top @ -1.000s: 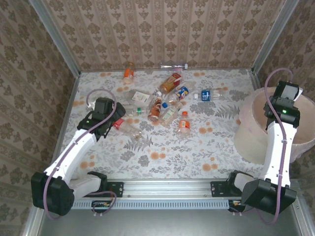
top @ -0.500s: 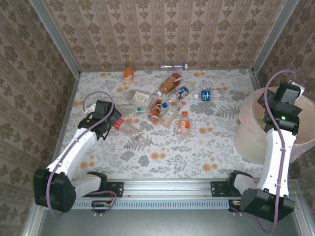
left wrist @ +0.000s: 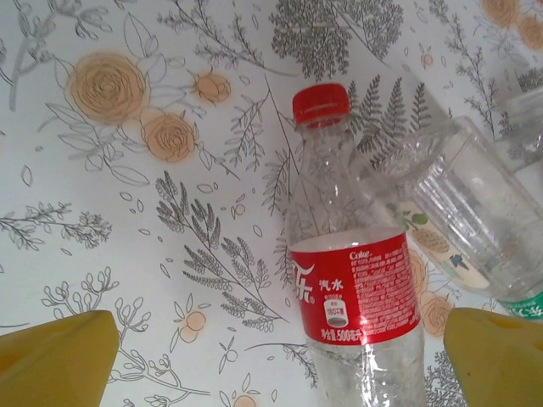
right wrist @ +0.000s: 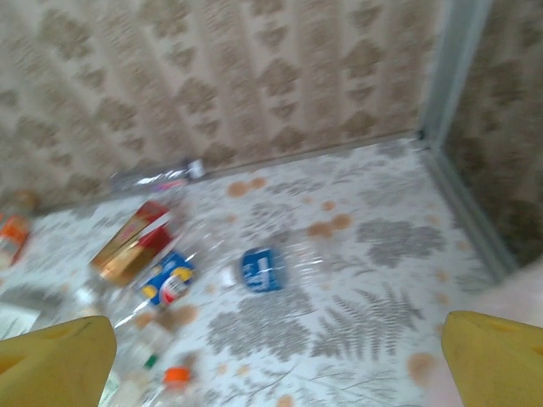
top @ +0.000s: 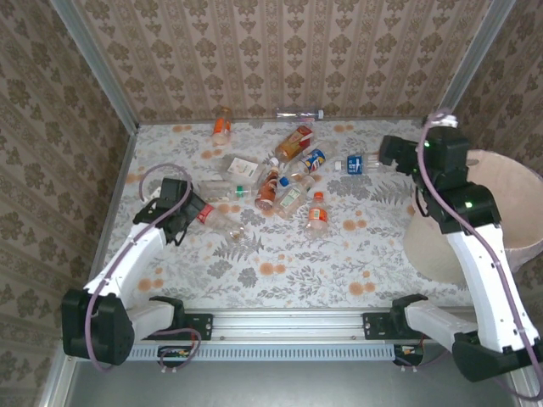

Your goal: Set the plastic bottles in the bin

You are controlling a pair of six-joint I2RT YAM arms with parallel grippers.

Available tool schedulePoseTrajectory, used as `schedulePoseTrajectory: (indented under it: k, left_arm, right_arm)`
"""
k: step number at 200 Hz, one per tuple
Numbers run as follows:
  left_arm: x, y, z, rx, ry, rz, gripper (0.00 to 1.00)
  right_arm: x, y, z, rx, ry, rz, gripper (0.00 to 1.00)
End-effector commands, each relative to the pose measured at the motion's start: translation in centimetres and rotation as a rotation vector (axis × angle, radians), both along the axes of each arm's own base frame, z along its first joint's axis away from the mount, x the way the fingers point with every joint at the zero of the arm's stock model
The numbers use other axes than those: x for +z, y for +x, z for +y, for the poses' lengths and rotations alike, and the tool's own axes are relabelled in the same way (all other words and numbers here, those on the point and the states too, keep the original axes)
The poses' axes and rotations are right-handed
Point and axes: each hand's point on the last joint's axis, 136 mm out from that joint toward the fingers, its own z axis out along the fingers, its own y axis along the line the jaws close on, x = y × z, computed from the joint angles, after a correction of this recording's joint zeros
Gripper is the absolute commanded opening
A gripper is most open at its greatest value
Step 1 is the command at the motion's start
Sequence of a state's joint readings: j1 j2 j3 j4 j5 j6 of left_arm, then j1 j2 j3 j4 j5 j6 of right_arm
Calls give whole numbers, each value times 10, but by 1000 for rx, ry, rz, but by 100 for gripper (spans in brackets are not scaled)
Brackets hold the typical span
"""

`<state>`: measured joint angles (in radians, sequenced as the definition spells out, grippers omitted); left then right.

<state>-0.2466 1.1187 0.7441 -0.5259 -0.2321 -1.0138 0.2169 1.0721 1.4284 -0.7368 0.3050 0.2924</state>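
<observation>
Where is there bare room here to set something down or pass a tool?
Bare: the near strip of table between the plastic bottles and the near edge, and from the orange-labelled bottle across to the bin. Crowded: the pile itself, mid-table toward the back wall.

Counted the plastic bottles [top: 317, 212] on the table [top: 280, 271] and got twelve, give or take one since the heap overlaps. Two sit off on their own up at 12 o'clock and the other ten are bunched around the middle. Also one bin [top: 428, 246] over at 3 o'clock, plus two arms with one tool each: left tool [top: 197, 212] and right tool [top: 384, 153].
</observation>
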Motion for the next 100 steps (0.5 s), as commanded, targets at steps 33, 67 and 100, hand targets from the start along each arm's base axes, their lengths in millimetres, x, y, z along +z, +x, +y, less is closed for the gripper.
schedulePoseTrajectory:
  k: [33, 67, 100]
  left_arm:
    - [8, -3, 6, 16, -24, -90, 100]
    - [9, -6, 7, 21, -31, -107, 100]
    - [7, -8, 8, 16, -43, -107, 100]
  right_arm:
    - [-71, 31, 96, 248, 114, 169, 100]
    - [-127, 36, 137, 196, 281, 196, 100]
    - [-190, 30, 143, 92, 329, 270, 100]
